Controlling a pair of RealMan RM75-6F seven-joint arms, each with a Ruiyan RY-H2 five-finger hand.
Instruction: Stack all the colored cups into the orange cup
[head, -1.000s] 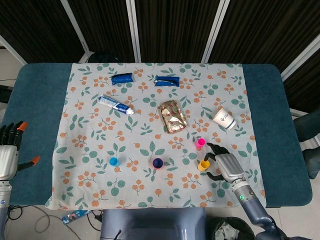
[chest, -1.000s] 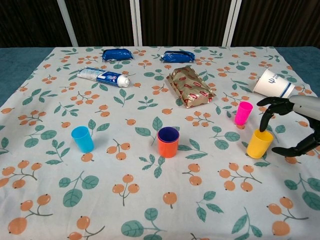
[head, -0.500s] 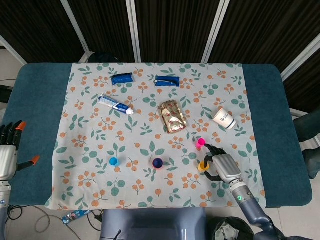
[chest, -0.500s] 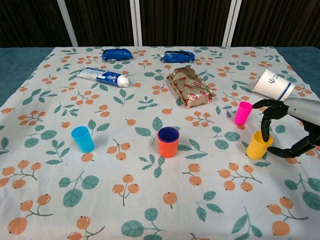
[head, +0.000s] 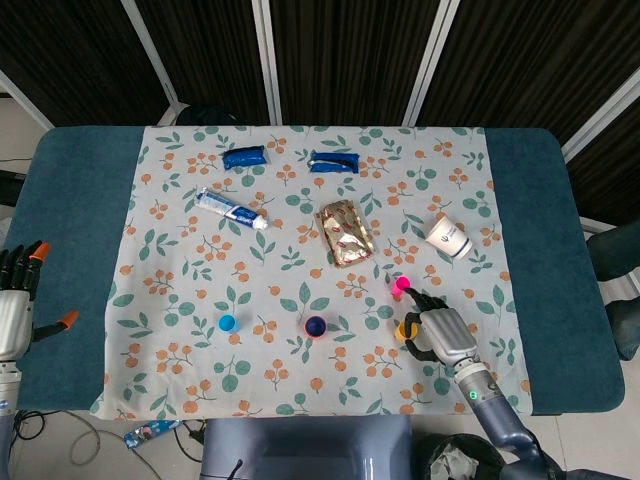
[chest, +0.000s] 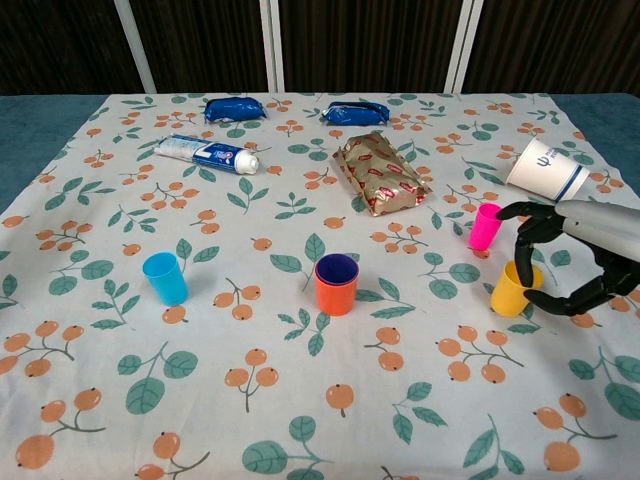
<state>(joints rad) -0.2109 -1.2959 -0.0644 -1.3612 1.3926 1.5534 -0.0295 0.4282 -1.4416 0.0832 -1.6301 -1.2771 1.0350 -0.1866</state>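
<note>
The orange cup (chest: 336, 290) stands mid-table with a purple cup (chest: 337, 268) nested inside it; in the head view the same orange cup (head: 316, 326) sits near the front centre. A blue cup (chest: 165, 278) stands to its left, and a pink cup (chest: 486, 226) to its right. My right hand (chest: 575, 260) curls around the yellow cup (chest: 510, 288), fingers hooked over its rim and thumb low at its side. The cup leans slightly on the cloth. My left hand (head: 15, 300) hangs off the table's left edge, fingers spread and empty.
A white paper cup (chest: 545, 167) lies on its side behind the right hand. A foil snack pack (chest: 380, 173), a toothpaste tube (chest: 205, 154) and two blue packets (chest: 234, 108) lie farther back on the floral cloth (chest: 300, 400).
My right hand slid left and closed further around the yellow cup, which shifted a little left and now tilts. The left hand barely moved.
</note>
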